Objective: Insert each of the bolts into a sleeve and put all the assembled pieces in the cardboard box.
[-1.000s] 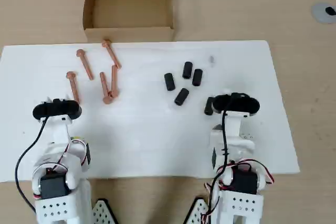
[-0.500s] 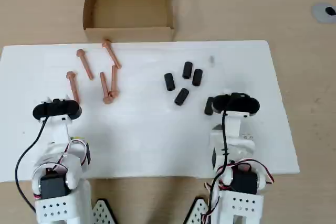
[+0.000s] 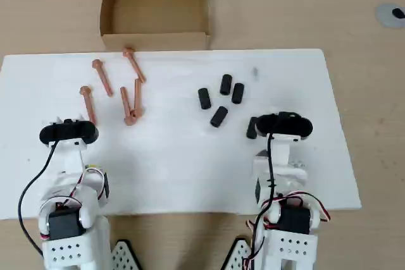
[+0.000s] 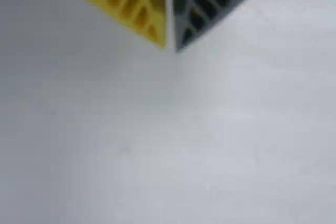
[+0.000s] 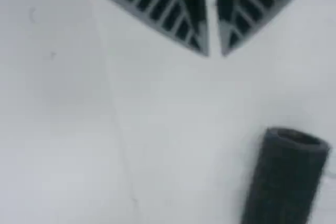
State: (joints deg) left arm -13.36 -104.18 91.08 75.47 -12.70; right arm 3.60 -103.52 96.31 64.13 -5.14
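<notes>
White sheet point(image 3: 171, 162) | 5 bolts point(image 3: 101, 78) left | 5 sleeves point(image 3: 219, 116) right | cardboard box point(image 3: 155, 41) behind

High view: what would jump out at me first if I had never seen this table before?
Five copper-coloured metal bolts lie scattered on the left part of the white paper sheet. Five short black cylindrical sleeves lie loose on its right part. Just past the sheet's far edge sits an open brown cardboard box, with none of the pieces in it yet.
</notes>
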